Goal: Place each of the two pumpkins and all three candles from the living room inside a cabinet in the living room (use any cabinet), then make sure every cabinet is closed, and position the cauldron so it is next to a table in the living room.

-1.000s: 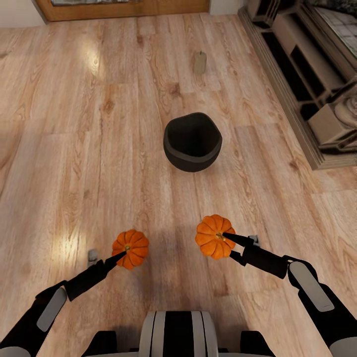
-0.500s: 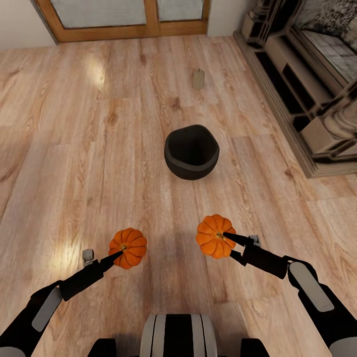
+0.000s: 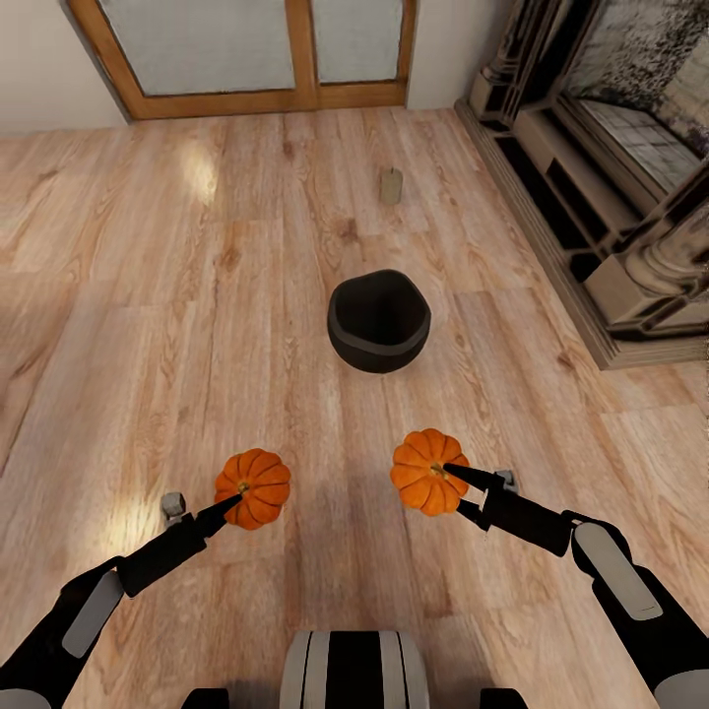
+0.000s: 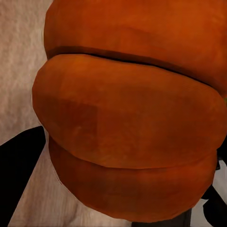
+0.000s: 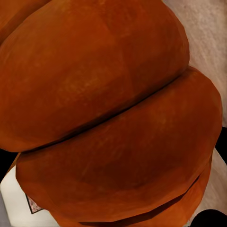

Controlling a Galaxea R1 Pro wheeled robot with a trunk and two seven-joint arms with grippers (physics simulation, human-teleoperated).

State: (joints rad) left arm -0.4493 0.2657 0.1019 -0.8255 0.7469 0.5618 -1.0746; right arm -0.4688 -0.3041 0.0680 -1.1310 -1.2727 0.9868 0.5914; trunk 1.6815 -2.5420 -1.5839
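Two orange ribbed pumpkins are held above the wood floor in the head view. My left gripper [image 3: 231, 504] is shut on the left pumpkin [image 3: 254, 487], whose ribs come close up in the left wrist view [image 4: 127, 118]. The right gripper [image 3: 451, 473] is shut on the right pumpkin [image 3: 425, 471], seen large in the right wrist view [image 5: 109, 109]. Ahead of both stands the black cauldron [image 3: 379, 320], open and upright on the floor. One beige candle [image 3: 392, 185] stands farther off beyond it. The cabinet and any table are out of view.
A stone fireplace surround [image 3: 591, 207] with a raised hearth edge runs along the right side. A wood-framed glass door [image 3: 256, 54] closes the far wall. Open wood floor [image 3: 148, 295] spreads to the left and around the cauldron.
The whole picture has shifted downward, so the camera moved and more of the door and far wall shows. Both grippers keep their pumpkins in nearly the same place.
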